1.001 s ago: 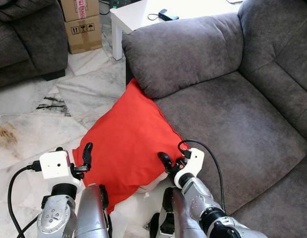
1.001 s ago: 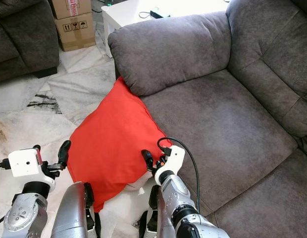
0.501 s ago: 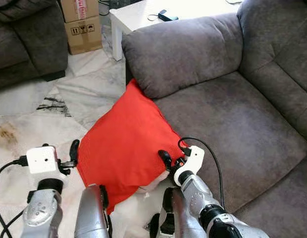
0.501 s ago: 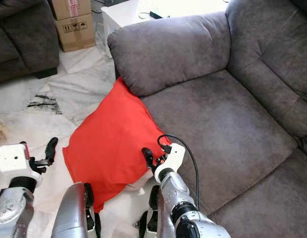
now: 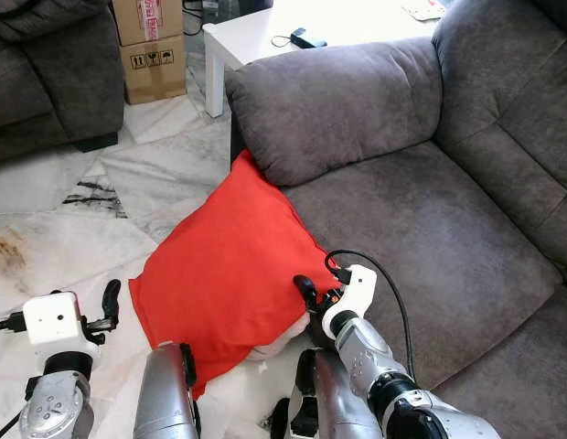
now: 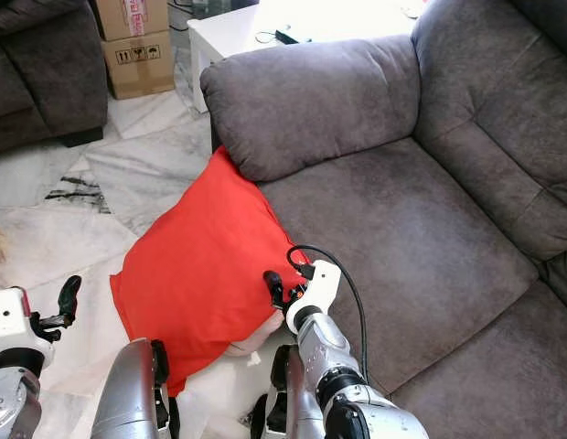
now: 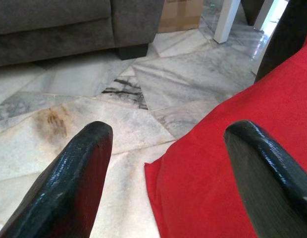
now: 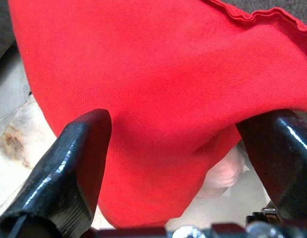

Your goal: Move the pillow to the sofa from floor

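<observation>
My left gripper has drawn back from the pillow over the last second and now hangs off its left corner, jaws open, nothing between them. My right gripper stays at the pillow's right edge, jaws spread against the cloth, not yet pinching. So the two-sided grasp is still undone. The pillow leans on the sofa front, lower edge on the floor, its long diagonal pointing up toward the armrest.
</observation>
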### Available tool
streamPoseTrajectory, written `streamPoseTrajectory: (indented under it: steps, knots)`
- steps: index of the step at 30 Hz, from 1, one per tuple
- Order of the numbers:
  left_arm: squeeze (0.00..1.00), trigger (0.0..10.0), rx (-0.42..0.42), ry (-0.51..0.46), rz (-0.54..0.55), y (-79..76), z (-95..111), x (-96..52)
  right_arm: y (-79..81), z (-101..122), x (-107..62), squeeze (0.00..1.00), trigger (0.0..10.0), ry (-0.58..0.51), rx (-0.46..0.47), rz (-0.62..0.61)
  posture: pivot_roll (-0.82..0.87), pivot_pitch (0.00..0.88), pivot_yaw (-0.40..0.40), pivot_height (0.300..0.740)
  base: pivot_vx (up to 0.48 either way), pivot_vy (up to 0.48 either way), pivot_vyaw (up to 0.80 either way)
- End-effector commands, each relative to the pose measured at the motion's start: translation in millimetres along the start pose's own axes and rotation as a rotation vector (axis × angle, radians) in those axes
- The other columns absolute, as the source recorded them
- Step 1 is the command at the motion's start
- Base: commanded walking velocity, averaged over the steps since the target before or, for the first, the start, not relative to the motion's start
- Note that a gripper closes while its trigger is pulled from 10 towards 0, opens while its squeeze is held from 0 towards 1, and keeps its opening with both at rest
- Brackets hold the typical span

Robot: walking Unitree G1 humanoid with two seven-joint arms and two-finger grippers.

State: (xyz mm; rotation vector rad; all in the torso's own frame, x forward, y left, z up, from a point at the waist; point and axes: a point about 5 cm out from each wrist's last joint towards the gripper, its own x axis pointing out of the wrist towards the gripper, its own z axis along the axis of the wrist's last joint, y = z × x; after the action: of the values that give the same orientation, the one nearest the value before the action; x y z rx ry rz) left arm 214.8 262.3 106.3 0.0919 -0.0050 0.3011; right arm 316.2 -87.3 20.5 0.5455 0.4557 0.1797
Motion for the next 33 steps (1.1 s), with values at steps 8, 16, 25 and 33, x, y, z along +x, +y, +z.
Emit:
streamPoseTrajectory:
  steps: [8,16,25,33]
  knots:
    - [0.0,10.0,-0.003,-0.01,0.007,2.9,5,-12.6,-8.6,-23,-7.6,0.0,10.0,0.069,-0.026,-0.073,0.26,0.291,-0.252,0.603,0.0,0.0,0.0]
    - [0.0,10.0,0.004,-0.001,-0.012,0.5,10,-20.1,-23.6,-33,-15.1,0.0,10.0,0.098,-0.022,-0.171,0.25,0.335,-0.244,0.603,0.0,0.0,0.0]
    - [0.0,10.0,-0.009,0.014,-0.019,-5.9,12,-29.8,-29.5,-36,-18.0,0.0,10.0,0.122,-0.045,-0.193,0.23,0.363,-0.252,0.603,0.0,0.0,0.0]
    - [0.0,10.0,-0.003,0.006,-0.024,-5.5,21,-31.3,-22.6,-42,-17.4,0.0,10.0,0.153,-0.028,-0.134,0.23,0.394,-0.261,0.603,0.0,0.0,0.0]
